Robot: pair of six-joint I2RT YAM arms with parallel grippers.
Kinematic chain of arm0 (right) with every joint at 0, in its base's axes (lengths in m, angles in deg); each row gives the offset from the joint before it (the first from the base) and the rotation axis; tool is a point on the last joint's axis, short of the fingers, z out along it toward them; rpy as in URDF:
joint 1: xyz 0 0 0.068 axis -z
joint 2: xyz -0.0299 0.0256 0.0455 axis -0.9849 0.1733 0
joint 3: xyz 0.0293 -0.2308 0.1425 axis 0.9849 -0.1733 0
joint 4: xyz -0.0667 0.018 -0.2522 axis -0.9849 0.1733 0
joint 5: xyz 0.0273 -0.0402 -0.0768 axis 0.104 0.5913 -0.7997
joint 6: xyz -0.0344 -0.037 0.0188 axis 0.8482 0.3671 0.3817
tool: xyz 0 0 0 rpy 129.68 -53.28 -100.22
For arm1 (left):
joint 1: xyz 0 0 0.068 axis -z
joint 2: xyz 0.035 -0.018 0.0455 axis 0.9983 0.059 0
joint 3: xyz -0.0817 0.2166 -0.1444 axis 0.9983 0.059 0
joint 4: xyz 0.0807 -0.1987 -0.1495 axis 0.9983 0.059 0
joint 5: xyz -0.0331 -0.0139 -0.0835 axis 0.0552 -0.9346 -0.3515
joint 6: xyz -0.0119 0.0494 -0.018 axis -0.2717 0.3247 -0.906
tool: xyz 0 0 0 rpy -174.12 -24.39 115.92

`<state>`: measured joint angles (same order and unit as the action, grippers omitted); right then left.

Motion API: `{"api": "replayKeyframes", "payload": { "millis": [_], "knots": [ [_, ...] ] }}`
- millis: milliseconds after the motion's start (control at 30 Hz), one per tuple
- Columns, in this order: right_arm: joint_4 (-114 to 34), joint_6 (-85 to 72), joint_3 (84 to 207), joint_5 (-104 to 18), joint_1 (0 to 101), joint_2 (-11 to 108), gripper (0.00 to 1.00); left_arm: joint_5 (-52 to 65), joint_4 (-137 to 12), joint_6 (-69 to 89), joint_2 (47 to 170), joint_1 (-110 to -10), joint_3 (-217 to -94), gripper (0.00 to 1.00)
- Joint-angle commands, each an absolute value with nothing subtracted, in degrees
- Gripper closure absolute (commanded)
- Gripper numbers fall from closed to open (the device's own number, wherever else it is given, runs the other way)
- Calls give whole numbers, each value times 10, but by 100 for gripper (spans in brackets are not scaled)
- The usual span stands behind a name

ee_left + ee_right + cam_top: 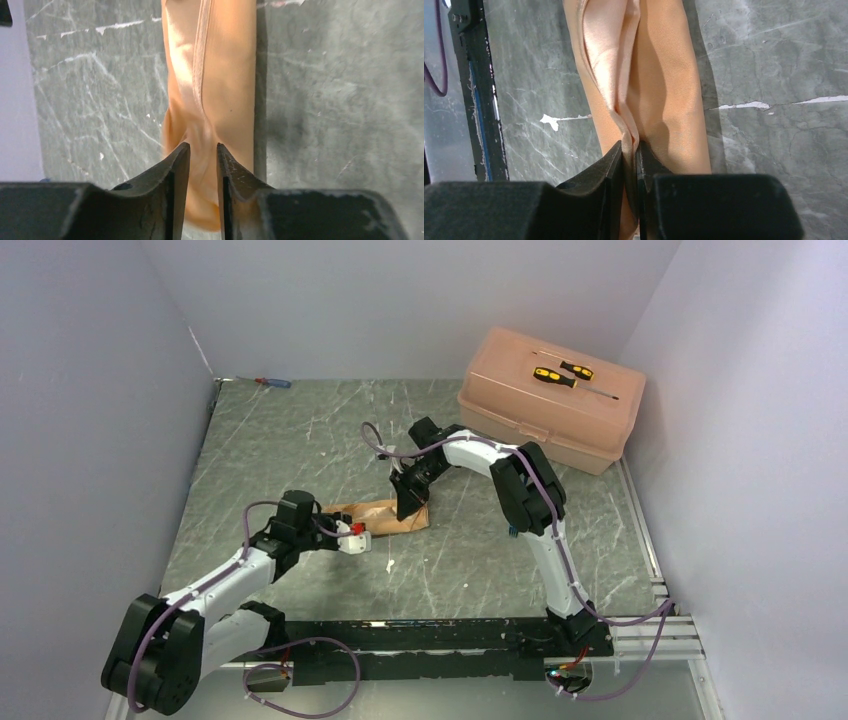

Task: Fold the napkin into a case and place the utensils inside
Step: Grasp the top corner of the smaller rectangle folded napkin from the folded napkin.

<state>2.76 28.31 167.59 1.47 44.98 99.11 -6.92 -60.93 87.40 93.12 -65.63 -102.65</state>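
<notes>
- The napkin (378,514) lies near the middle of the table (300,440), folded into a narrow strip that runs from 9 to 3 o'clock in the top view. The pink box (550,405) sits well apart at 1 o'clock.
- The right gripper (629,145) is at the strip's 3 o'clock end. Its jaws are nearly together and pinch a raised fold of cloth, so it holds the napkin.
- The left gripper (203,147) is at the 9 o'clock end. Its jaws stand a little apart with a pucker of cloth between them, and we judge this to be loose rather than clamped.
- We expect the cloth to be very light, thin and limp, with a slight sheen. It will probably slide on itself and on the smooth stone-look top, and folds will relax if nothing presses them.
- We would grip at an end of the strip or on a hemmed edge and take all the layers together. A single top layer would peel away and undo the fold.
- Pulling from one end alone may drag the whole strip instead of creasing it, so the other end needs pinning.
- We cannot pick out the utensils in any view.
</notes>
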Motion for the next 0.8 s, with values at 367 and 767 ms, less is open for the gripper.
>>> {"api": "replayKeyframes", "payload": {
  "millis": [367, 767],
  "knots": [
    [34, 288, 1687, 26, 449, 1017, 84, -258, -536, 920, 986, -641, -1099, 72],
    [52, 309, 1688, 70, 462, 1013, 83, -202, -690, 939, 1107, -626, -1105, 87]
  ]
}}
